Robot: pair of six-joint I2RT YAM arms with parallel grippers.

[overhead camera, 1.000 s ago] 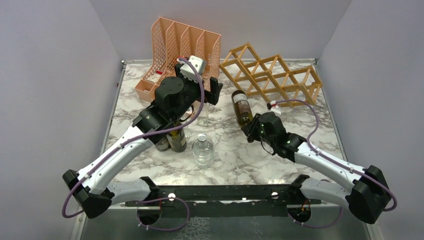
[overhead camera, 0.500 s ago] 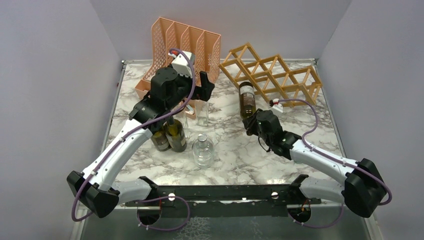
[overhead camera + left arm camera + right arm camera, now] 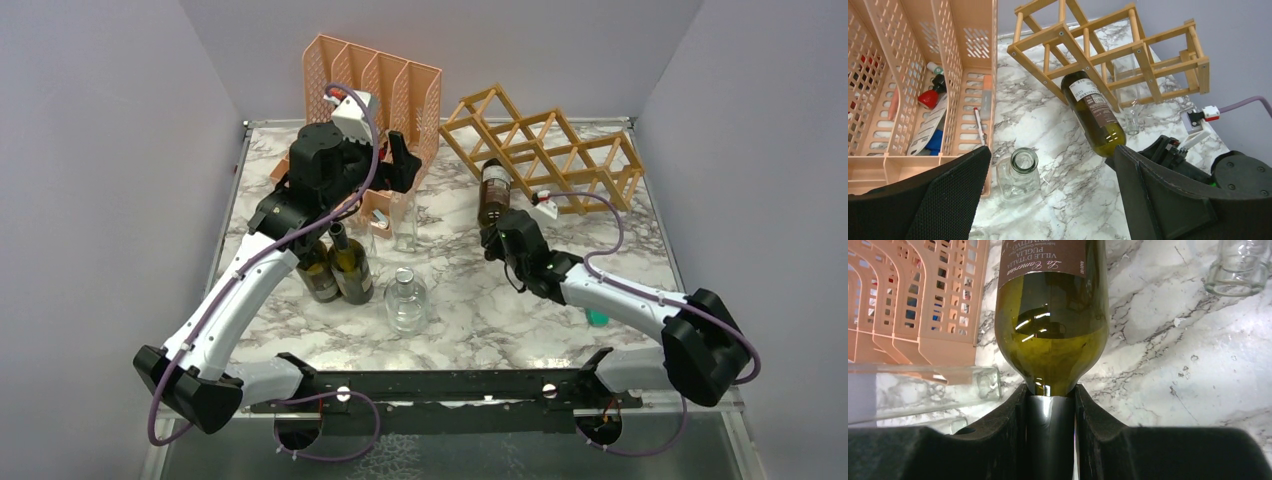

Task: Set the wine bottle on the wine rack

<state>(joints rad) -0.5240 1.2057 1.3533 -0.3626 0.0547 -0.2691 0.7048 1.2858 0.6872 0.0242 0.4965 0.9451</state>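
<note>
A dark green wine bottle (image 3: 491, 196) with a brown label is held nearly level above the table, its base pointing at the wine rack (image 3: 545, 150). My right gripper (image 3: 506, 233) is shut on the bottle's foil neck (image 3: 1050, 430), a finger (image 3: 1008, 430) pressed against each side. The bottle's base (image 3: 1075, 82) reaches the front left slats of the light wooden lattice rack (image 3: 1108, 50); I cannot tell whether they touch. My left gripper (image 3: 400, 168) hangs open and holds nothing, up high in front of the organiser, left of the bottle (image 3: 1093, 115).
A peach mesh file organiser (image 3: 365, 90) stands at the back left. Two dark upright wine bottles (image 3: 340, 265) and a squat clear glass bottle (image 3: 405, 300) stand mid-table. A tall clear bottle (image 3: 405, 222) stands below my left gripper. Another clear bottle lies by the rack (image 3: 1240, 270).
My right arm has carried the wine bottle farther back, so its base now meets the rack's front. My left arm has drawn back and left toward the organiser, still open.
</note>
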